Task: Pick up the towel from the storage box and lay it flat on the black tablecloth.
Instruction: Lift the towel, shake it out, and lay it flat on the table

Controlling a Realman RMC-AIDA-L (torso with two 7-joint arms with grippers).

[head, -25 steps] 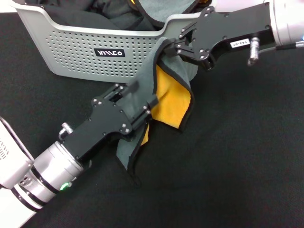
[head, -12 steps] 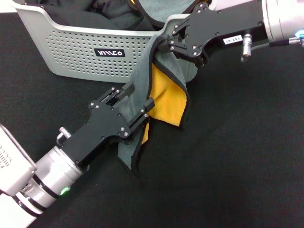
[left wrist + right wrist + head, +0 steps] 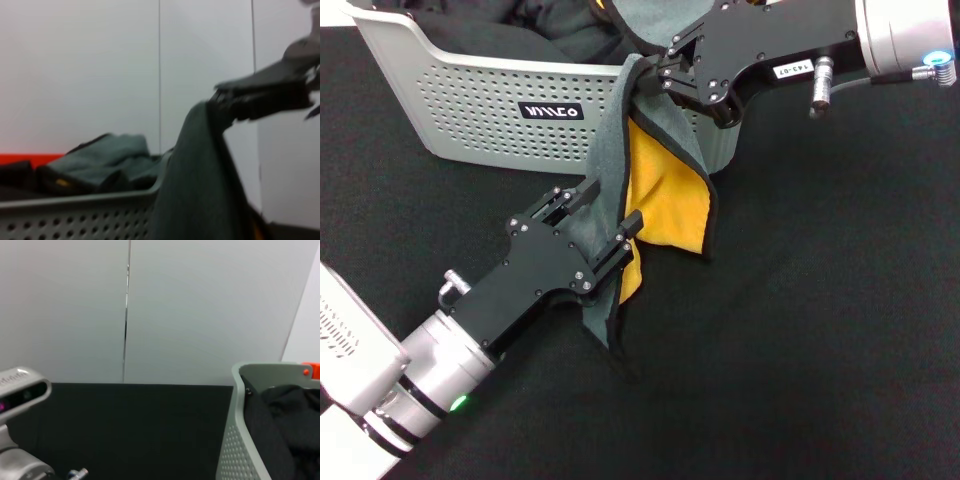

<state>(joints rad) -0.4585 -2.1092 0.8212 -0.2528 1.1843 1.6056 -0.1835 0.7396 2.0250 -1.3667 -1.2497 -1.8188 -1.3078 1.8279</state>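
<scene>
The towel (image 3: 665,200) hangs over the front right corner of the storage box (image 3: 470,110), grey outside with its yellow-orange face showing, and its lower tip touches the black tablecloth (image 3: 800,300). My right gripper (image 3: 646,84) is shut on the towel's upper fold just above the box rim. My left gripper (image 3: 609,206) is lower down and open, one finger on each side of the hanging grey strip. The left wrist view shows the towel (image 3: 200,180) draped from the right gripper (image 3: 226,101). Another grey towel (image 3: 650,22) lies inside the box.
Crumpled black cloths (image 3: 545,25) fill the storage box, seen also as black cloths (image 3: 282,425) behind the box corner (image 3: 232,440). The tablecloth (image 3: 125,425) spreads wide on the box's right and toward me. A grey robot part (image 3: 20,387) shows in the right wrist view.
My right gripper has carried the towel's top fold left and back toward the box rim. More yellow shows and the towel hangs longer. The left gripper has shifted slightly, still astride the strip.
</scene>
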